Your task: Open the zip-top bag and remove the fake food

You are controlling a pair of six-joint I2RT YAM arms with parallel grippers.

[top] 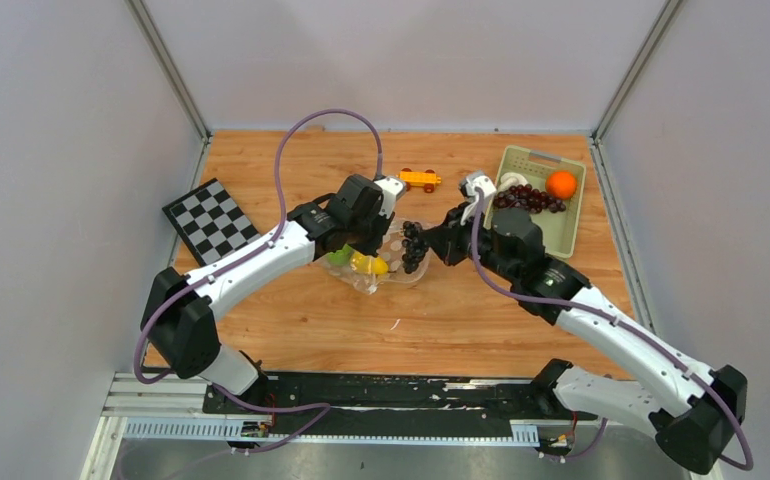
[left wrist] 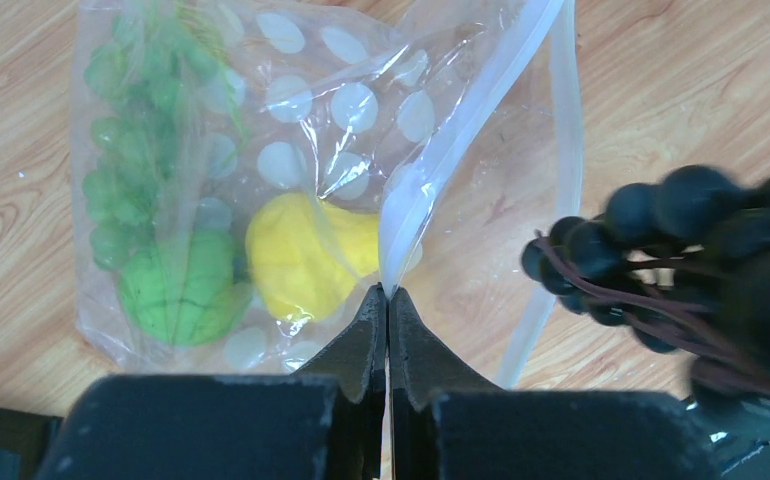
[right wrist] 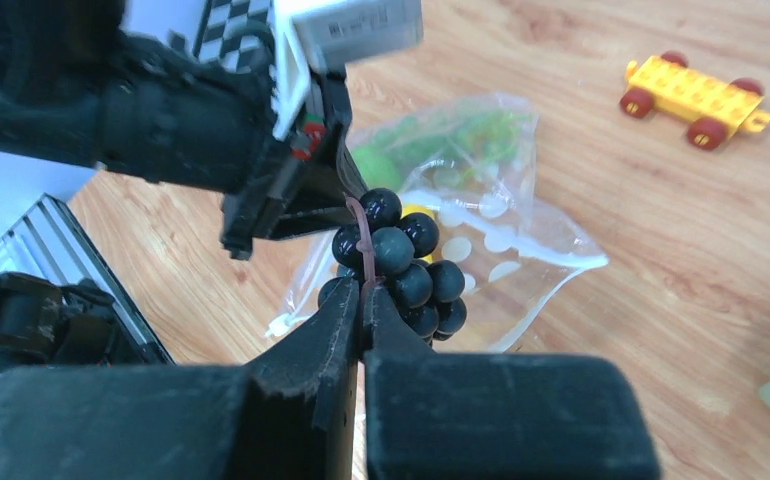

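Observation:
The clear dotted zip-top bag (top: pixel 386 268) lies open mid-table and also shows in the left wrist view (left wrist: pixel 291 150) and the right wrist view (right wrist: pixel 521 240). Inside it are a yellow lemon (left wrist: pixel 296 255), a green round piece (left wrist: pixel 176 290) and a green grape bunch (left wrist: pixel 136 150). My left gripper (left wrist: pixel 388 292) is shut on the bag's white zip strip (left wrist: pixel 461 130). My right gripper (right wrist: pixel 362 292) is shut on the brown stem of a dark purple grape bunch (right wrist: pixel 401 265), held just outside the bag's mouth; the bunch shows in the top view (top: pixel 413 243).
A pale green basket (top: pixel 573 230) at the back right holds an orange ball (top: pixel 561 184), another dark grape bunch (top: pixel 531 198) and a white mushroom (top: pixel 512 181). An orange-yellow toy car (top: pixel 419 179) sits behind the bag. A checkerboard (top: pixel 209 218) lies at the left.

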